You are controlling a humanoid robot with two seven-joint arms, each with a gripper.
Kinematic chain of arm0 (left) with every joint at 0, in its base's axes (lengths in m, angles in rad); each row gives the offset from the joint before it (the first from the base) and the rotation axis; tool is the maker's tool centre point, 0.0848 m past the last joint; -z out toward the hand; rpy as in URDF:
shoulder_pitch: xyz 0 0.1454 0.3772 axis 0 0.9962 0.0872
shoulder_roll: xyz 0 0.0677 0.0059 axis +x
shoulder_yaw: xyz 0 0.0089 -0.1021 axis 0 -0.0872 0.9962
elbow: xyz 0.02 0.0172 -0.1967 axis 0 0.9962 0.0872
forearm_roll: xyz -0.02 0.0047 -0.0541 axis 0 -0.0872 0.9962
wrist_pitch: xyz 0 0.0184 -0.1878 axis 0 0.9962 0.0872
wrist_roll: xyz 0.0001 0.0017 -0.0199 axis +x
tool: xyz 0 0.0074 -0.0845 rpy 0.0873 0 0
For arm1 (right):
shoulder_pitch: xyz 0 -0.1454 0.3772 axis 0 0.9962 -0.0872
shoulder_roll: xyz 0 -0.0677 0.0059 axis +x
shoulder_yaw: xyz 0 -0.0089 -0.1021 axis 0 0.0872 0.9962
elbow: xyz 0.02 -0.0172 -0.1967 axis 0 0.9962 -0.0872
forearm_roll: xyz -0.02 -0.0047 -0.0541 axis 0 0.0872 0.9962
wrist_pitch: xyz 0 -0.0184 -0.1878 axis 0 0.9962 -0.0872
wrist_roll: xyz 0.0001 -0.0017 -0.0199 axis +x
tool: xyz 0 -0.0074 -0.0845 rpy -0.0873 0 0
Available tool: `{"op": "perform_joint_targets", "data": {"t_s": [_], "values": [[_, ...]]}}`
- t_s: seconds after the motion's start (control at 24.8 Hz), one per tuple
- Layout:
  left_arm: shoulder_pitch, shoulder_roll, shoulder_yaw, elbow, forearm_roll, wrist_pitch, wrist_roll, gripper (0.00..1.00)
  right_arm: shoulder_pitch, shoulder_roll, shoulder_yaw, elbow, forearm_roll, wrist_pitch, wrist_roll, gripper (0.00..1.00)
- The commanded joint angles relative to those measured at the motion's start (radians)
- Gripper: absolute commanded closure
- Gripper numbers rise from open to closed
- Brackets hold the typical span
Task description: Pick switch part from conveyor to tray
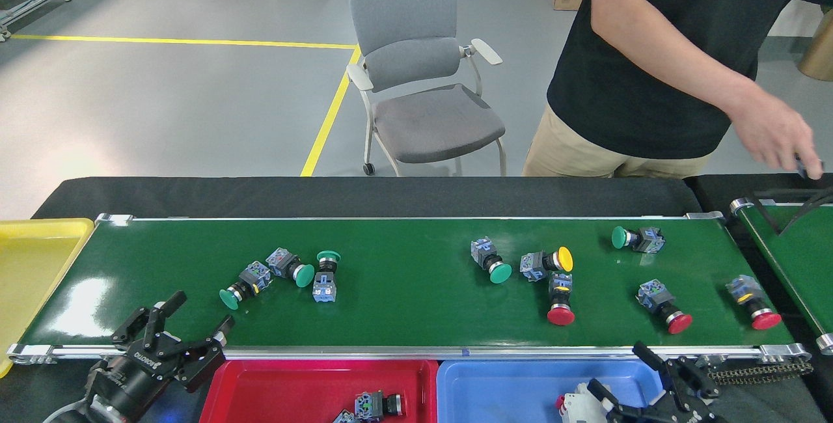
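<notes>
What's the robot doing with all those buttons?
It is sorting switch parts off the conveyor into trays. Its right gripper is open over the blue tray, with a white switch part lying in the tray below it. Its left gripper is open at the belt's near edge, close to a green button. A person stands behind the belt, one hand reaching right.

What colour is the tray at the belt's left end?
Yellow; the tray shows in the head view, beside the conveyor.
</notes>
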Motion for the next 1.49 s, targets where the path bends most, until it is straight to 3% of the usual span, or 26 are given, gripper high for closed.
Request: {"op": "perform_joint_targets", "data": {"t_s": [0.0,0.2,0.36,0.48,0.52,0.64,0.69,0.85,0.97,1.09,1.13,1.21,1.25,1.33,1.37,1.45], "values": [[-0.039,0.006,-0.006,0.024,-0.003,0.007,0.003,0.0,-0.038,0.028,0.002,-0.014,0.047,0.152,-0.016,0.02],[-0.149,0.013,-0.042,0.188,-0.004,0.09,0.006,0.0,-0.046,0.195,0.02,-0.019,0.249,0.363,-0.091,0.02],[-0.203,0.018,-0.047,0.271,-0.004,0.128,0.011,0.0,0.038,0.227,0.09,-0.034,0.271,0.396,-0.119,0.02],[-0.218,0.015,-0.047,0.304,-0.004,0.13,0.014,0.02,0.026,0.227,0.182,-0.032,0.275,0.472,-0.11,0.02],[-0.223,0.01,-0.045,0.314,-0.003,0.131,0.016,0.09,0.008,0.227,0.223,-0.029,0.277,0.511,-0.104,0.02],[-0.225,0.009,-0.047,0.338,0.0,0.124,0.017,0.72,-0.089,0.219,0.39,0.021,0.285,0.643,-0.042,0.02],[-0.225,0.009,-0.045,0.349,0.0,0.125,0.019,0.81,-0.121,0.219,0.441,0.057,0.285,0.689,-0.022,0.02],[-0.225,0.007,-0.047,0.358,0.004,0.124,0.052,0.91,-0.224,0.221,0.568,0.198,0.289,0.853,-0.016,0.02],[-0.212,0.009,-0.047,0.317,0.004,0.09,0.068,0.93,-0.276,0.227,0.591,0.273,0.288,0.927,-0.013,0.02],[-0.108,0.018,-0.042,0.156,0.007,-0.002,0.068,0.91,-0.298,0.227,0.591,0.297,0.286,0.935,0.001,0.08],[-0.064,0.021,-0.038,0.091,0.007,-0.002,0.068,0.9,-0.307,0.225,0.591,0.303,0.285,0.935,-0.001,0.2],[0.067,0.033,-0.016,-0.085,0.019,-0.002,0.066,0.81,-0.316,0.219,0.596,0.32,0.286,0.926,0.002,0.59],[0.121,0.035,-0.003,-0.143,0.027,-0.002,0.066,0.73,-0.321,0.221,0.599,0.328,0.286,0.924,0.007,0.74],[0.236,0.027,0.016,-0.257,0.031,-0.002,0.062,0.32,-0.337,0.219,0.623,0.353,0.282,0.923,0.016,0.8],[0.299,0.021,0.019,-0.317,0.031,-0.002,0.062,0.03,-0.344,0.215,0.634,0.356,0.279,0.924,0.016,0.86],[0.384,-0.021,0.028,-0.397,0.033,-0.002,0.062,0.0,-0.345,0.213,0.636,0.356,0.277,0.923,0.019,0.87]]}}
